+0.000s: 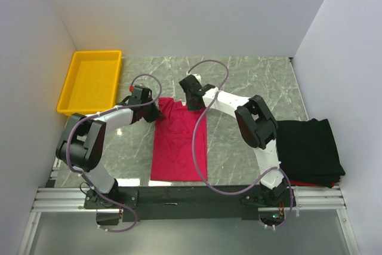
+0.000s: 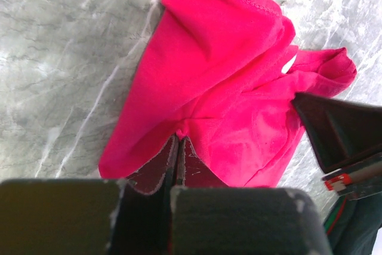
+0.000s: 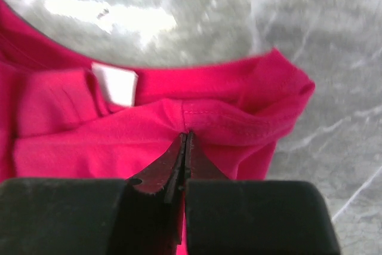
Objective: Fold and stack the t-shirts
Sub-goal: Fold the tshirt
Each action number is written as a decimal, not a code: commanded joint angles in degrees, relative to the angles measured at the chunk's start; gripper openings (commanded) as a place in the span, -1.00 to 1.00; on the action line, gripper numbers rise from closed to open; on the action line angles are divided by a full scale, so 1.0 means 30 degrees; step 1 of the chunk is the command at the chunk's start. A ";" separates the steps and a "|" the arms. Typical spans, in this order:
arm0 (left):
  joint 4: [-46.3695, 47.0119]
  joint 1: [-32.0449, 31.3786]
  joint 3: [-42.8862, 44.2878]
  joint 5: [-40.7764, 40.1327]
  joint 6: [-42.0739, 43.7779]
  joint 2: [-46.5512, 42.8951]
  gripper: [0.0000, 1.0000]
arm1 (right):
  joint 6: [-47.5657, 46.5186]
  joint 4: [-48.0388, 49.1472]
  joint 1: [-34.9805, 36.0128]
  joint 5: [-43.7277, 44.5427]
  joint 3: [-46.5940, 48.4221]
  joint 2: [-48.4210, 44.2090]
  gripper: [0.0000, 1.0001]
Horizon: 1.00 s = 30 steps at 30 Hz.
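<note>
1. While the crimson-pink t-shirt [image 1: 179,144] lies near the middle of the desk [image 1: 250,76], it already forms a long narrow strip running from 12 to 6 o'clock. I judge from this that its lengthwise folds are done.
2. Its far end, at 12 o'clock, is the collar end. The right wrist view shows the neck opening and a white label [image 3: 116,85] there, with the cloth around them bunched and lifted a little.
3. The left pincer [image 1: 156,111] is clenched on the strip's far corner at about 11 o'clock. Its own camera shows the fingers pressed tight together with a pinch of pink cloth between the tips.
4. The right pincer [image 1: 192,104] is likewise clenched on the shirt, gripping a stitched edge at the far corner at about 1 o'clock.
5. The black t-shirt [image 1: 310,147] sits at 4 o'clock on the desk, well apart from the pink one, and looks folded into a compact rectangle. A thin red sliver shows under its near edge, and I cannot tell what it is.
6. The yellow tray [image 1: 96,53] stands at 10 o'clock, away from both shirts.
7. By my reckoning the task is past halfway. What remains is the crosswise fold of the pink shirt, bringing the held end toward 6 o'clock, then stacking it with the black one.
</note>
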 commanded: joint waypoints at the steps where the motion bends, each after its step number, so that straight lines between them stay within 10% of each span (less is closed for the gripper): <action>1: 0.0185 -0.0235 0.0373 0.0271 0.0255 -0.0736 -0.99 | 0.0535 0.0405 -0.0323 0.0425 -0.1243 -0.2163 -1.00; 30: 0.1414 -0.2872 -0.3113 0.1706 0.1340 -0.2379 -0.99 | 0.2000 0.3157 -0.2344 -0.2121 -0.7780 -0.6738 -1.00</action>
